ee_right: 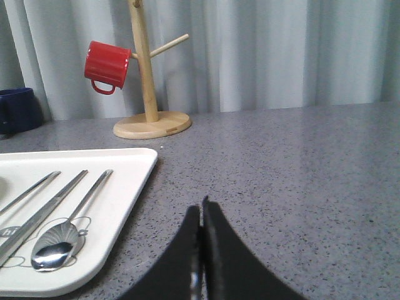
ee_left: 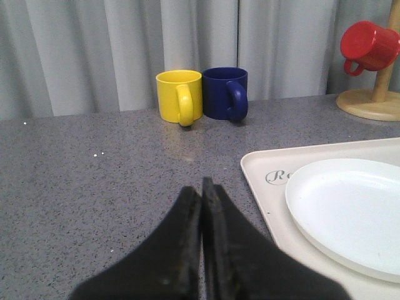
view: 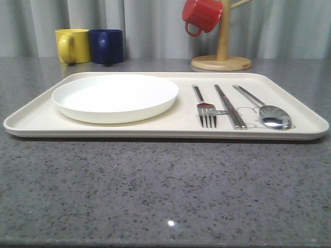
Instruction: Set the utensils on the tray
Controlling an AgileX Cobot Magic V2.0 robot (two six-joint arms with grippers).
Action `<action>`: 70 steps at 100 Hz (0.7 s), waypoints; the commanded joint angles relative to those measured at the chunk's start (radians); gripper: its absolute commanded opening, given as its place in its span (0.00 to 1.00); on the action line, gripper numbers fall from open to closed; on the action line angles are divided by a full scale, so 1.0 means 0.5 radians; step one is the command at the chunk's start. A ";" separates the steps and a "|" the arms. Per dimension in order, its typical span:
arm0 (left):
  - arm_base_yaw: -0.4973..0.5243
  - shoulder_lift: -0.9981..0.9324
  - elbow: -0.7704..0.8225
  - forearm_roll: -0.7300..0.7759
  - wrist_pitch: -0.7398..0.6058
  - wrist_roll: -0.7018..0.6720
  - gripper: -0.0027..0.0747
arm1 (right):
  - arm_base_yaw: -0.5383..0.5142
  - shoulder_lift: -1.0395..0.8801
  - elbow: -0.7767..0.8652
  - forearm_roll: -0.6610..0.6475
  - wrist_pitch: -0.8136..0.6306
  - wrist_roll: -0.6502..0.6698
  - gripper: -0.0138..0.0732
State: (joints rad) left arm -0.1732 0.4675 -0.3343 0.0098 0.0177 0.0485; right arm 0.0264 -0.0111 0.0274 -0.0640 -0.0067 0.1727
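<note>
**Operator:** Utensils are lying side by side on the right half of the tray (view: 289, 111): fork (view: 206, 113), knife (view: 230, 107), spoon (view: 274, 117), all flat, handles pointing away from me, each apart from its neighbour. I'm reading the placing step as finished.

**Observer:** What are the arms doing?

**Operator:** I'm seeing the left tool (ee_left: 202, 190) with its fingers pressed together, gripping nothing, hanging over bare table (ee_left: 94, 187) just beside the tray's left edge. The right tool (ee_right: 201, 212) is likewise closed and empty, over the table off the tray's right side.

**Observer:** Anything left to move?

**Operator:** I'm judging not. No cutlery is lying loose on the table. The next move, as I'm weighing it, calls only for keeping both arms off the tray.

**Observer:** How is the set looking?

**Operator:** Slim and shiny, catching light; the spoon's bowl is sitting over a faint grey drawing. The white plate (view: 116, 97) is taking up the tray's left half, apart from the fork.
</note>
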 commanded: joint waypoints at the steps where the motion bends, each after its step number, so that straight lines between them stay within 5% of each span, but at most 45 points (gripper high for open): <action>1: 0.000 -0.052 0.005 0.097 -0.219 -0.097 0.01 | -0.006 -0.033 -0.036 -0.026 -0.170 -0.018 0.08; 70: 0.172 -1.016 0.746 0.133 -0.219 -0.097 0.01 | -0.006 -0.033 -0.036 -0.026 -0.170 -0.018 0.08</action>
State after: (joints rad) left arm -0.0894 0.0059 -0.0036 0.0754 0.0000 0.0092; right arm 0.0264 -0.0111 0.0274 -0.0640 -0.0067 0.1727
